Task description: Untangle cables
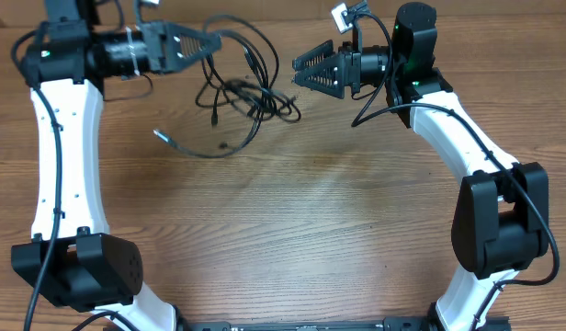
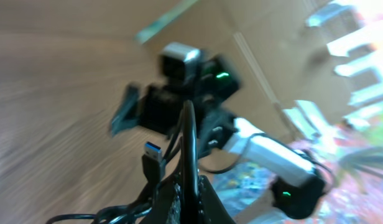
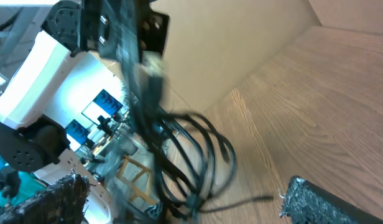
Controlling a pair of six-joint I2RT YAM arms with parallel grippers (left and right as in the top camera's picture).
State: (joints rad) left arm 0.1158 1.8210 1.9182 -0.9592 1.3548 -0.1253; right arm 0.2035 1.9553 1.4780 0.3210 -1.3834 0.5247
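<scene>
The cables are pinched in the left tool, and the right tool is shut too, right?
Not quite. The cables are pinched in the left tool, but the right tool is open, holding nothing. The right wrist view shows its fingers spread apart.

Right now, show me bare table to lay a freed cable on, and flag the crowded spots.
Free: the broad middle of the table, bordered by the left arm, the right arm and the cables above. Crowded: the far strip, where the cables hang from the shut left jaws and the open right jaws face them.
</scene>
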